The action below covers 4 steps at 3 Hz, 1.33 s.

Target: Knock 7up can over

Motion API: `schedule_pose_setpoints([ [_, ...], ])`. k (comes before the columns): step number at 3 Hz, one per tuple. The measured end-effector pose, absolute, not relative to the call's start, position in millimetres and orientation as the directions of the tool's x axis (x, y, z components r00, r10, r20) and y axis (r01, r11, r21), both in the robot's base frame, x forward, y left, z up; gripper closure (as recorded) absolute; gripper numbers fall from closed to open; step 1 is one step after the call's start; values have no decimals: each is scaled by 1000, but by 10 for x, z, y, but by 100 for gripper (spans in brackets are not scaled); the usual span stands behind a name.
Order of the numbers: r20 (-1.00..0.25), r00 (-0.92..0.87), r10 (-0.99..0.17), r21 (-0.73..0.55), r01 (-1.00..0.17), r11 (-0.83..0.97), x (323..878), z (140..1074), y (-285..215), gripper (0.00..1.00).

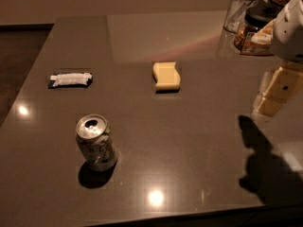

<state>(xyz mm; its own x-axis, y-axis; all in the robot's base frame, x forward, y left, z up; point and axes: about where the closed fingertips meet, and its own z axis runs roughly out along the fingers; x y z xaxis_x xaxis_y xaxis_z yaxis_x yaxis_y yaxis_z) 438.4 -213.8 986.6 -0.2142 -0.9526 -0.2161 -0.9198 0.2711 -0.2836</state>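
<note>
White against its dark wrapper, a small snack bar (pixel 71 79) lies flat at the far left of the grey-brown counter (pixel 199 141), well apart from everything else. Nearer the front edge and a little to the right stands the 7up can (pixel 96 143). It is upright on its base, with the shiny pull-tab top facing up, the pale printed side showing and a dark shadow pooled at its foot. Nothing touches it.

Further back, near the middle, a yellow sponge (pixel 166 76) rests flat, also well apart from the can. At the back right a clear glass tumbler (pixel 241 9) stands just beside a dark-lidded jar (pixel 253 30).

At the right edge the robot's arm (pixel 291 27) reaches in from above. Its cream-coloured gripper (pixel 272 96) hangs over the counter, throwing a shadow onto the surface toward the front right. Whether the jaws are wide or narrow I cannot tell.

As I judge it, none of the task is done: the can is on its base and the gripper is far off to its right, with a long stretch of counter between them. All of the work is left. The gripper has to cross leftward, come down to the height of the can and push sideways on its upper part until it tips. The sponge sits behind that line and should not get in the way.
</note>
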Motion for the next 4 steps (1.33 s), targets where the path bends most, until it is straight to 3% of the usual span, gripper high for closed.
schedule_pose_setpoints([
  [2,-237,-200,-951,-280,-923,264,4375,9796,-2033,0],
  [4,-365,-115,-924,-206,-958,201,4347,9462,-1512,0],
])
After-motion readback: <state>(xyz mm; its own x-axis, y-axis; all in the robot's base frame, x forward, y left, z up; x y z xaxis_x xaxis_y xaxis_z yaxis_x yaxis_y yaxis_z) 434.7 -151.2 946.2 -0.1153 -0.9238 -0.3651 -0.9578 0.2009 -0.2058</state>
